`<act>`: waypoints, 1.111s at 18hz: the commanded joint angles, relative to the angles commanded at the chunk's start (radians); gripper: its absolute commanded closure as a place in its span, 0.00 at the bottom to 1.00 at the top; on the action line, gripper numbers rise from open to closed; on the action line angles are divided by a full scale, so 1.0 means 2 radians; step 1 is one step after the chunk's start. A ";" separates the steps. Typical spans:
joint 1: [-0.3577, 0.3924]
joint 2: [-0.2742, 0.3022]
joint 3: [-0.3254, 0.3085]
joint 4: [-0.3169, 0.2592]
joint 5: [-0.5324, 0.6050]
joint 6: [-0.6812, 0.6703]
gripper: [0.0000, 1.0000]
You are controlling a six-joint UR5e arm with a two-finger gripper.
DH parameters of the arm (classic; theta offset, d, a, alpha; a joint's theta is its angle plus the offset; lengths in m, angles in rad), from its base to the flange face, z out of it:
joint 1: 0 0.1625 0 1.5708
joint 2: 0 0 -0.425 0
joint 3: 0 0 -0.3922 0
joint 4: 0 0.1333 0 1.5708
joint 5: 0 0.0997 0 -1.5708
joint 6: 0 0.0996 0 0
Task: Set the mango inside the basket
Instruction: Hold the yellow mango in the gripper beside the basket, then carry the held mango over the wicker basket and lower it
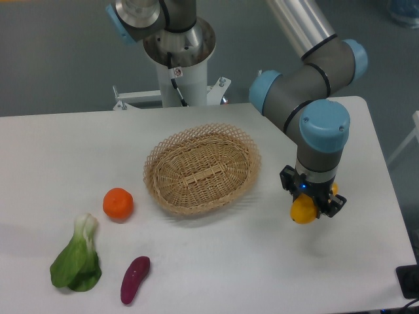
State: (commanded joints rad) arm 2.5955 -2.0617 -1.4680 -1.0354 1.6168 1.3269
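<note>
The mango (303, 210) is yellow-orange and mostly hidden by my gripper (309, 204), which is shut on it at the right side of the table. Only its lower left end and a small bit at the right show. It looks lifted well above the table, with a faint shadow below. The basket (202, 168) is a light tan oval wicker one in the middle of the table, to the left of my gripper, and it holds nothing.
A round orange fruit (118, 203) lies left of the basket. A green leafy vegetable (77, 258) and a purple sweet potato (135, 279) lie at the front left. The table's right edge (393, 196) is close to my gripper.
</note>
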 joint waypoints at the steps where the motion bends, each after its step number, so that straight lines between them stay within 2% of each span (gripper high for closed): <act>1: 0.000 0.000 0.000 0.000 0.000 -0.001 0.46; 10: -0.005 -0.005 -0.002 0.002 -0.007 -0.038 0.46; 13: -0.018 0.002 -0.006 -0.003 -0.007 -0.044 0.47; 20: -0.020 0.044 -0.071 0.003 -0.033 -0.037 0.46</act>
State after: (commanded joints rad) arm 2.5556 -1.9744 -1.6104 -1.0293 1.5510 1.2532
